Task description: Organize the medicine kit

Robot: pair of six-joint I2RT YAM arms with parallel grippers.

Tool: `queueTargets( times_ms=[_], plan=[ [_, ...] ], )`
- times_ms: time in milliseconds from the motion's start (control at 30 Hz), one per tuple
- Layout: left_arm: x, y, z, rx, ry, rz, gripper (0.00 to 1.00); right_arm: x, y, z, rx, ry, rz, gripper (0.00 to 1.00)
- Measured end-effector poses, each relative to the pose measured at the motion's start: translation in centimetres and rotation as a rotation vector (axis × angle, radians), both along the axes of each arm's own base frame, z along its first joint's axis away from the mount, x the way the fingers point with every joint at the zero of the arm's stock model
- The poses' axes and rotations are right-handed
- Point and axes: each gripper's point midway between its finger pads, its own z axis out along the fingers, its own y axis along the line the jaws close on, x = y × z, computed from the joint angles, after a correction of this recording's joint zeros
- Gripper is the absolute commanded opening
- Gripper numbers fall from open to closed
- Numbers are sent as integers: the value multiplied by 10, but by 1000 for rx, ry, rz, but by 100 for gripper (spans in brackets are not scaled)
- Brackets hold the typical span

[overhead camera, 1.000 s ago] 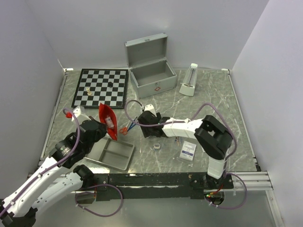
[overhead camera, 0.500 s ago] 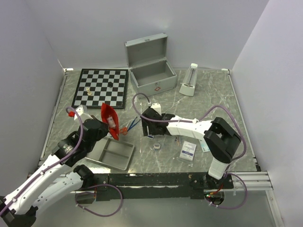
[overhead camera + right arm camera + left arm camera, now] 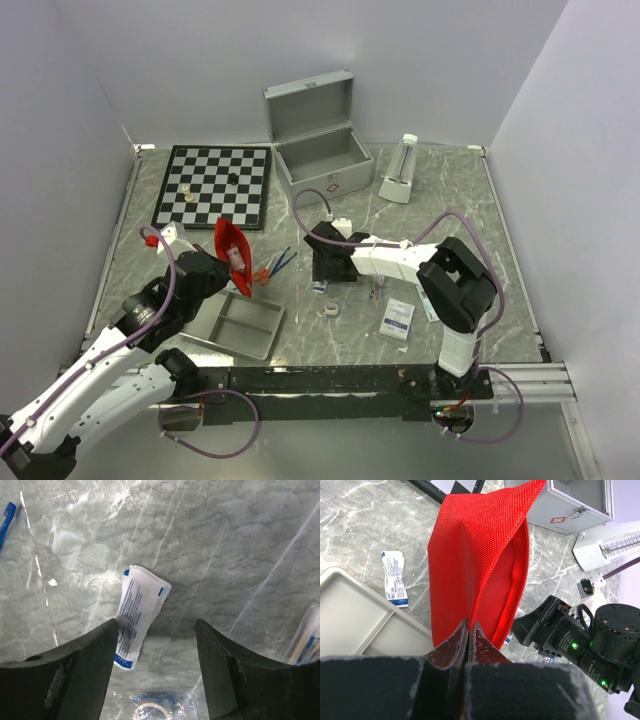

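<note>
The silver medicine kit (image 3: 318, 158) stands open at the back, lid up; its front latch shows in the left wrist view (image 3: 572, 512). My left gripper (image 3: 469, 629) is shut on the edge of the flat red pouch (image 3: 475, 565) and holds it up, mouth open, above the table (image 3: 232, 255). My right gripper (image 3: 156, 625) is open and points down over a white and blue sachet (image 3: 137, 615), which lies on the table by its left finger. In the top view the right gripper (image 3: 328, 274) is right of the pouch.
A grey three-compartment tray (image 3: 235, 322) lies front left. A chessboard (image 3: 213, 185) lies back left and a white stand (image 3: 400, 170) beside the kit. A bagged tape roll (image 3: 150, 711), a small box (image 3: 398, 318), red scissors (image 3: 262, 272), blue sticks (image 3: 283, 260) and another sachet (image 3: 396, 582) lie about.
My right gripper has moved right, away from the red pouch, and now hangs over the sachet. The left gripper still holds the pouch in about the same place.
</note>
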Motion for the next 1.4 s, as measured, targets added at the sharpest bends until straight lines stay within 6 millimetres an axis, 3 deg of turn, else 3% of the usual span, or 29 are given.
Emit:
queueTargets(
  times_ms=[167,267,467,767,967,1133,1300,1400],
  plan=[
    [0,0,1,-2,-2,0,1,1,0,-2,-20,12,12,61],
    [-1,1,0,-3,-3,0,1,1,-1,-3,-27,11,22,47],
    [-2,2,-3,-1,0,0,1,3,0,-3,-21,6,23,40],
    [-3,-4,-5,-12,12,-26,1,0,-1,-1,11,-12,29,19],
    [0,-12,-6,-18,18,-50,1,-8,-6,10,27,-21,50,12],
    [3,-21,-7,-18,14,-90,1,-16,-12,45,77,-83,81,12],
    [9,-39,-12,-25,17,-160,1,-32,3,121,244,-221,192,12],
    [13,-50,-19,-31,28,-193,1,-45,18,153,333,-259,274,12]
  ],
)
